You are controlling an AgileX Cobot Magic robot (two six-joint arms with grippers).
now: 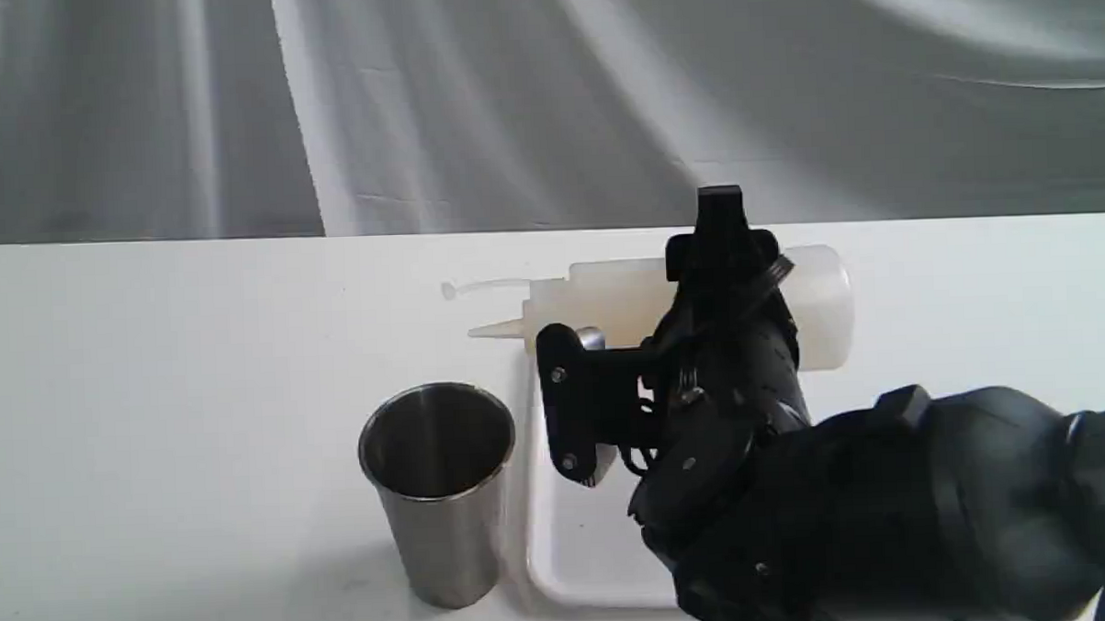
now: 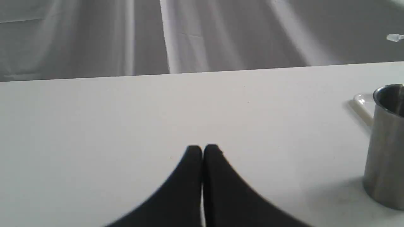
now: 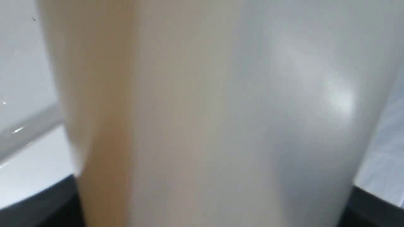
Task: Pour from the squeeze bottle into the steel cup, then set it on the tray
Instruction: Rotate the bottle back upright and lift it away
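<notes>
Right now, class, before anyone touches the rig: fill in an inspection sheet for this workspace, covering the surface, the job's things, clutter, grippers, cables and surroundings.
Surface: white table, no spills seen.
Job's things: cup upright on the table, beside the tray. Bottle held on its side near the tray's far end, nozzle uncapped and pointing toward the cup's side; no stream seen.
Clutter: nothing seen.
Grippers: right gripper shut on the bottle; left gripper shut, holding nothing, over bare table.
Cables: thin black wires on the right arm.
Surroundings: creased grey cloth backdrop.
</notes>
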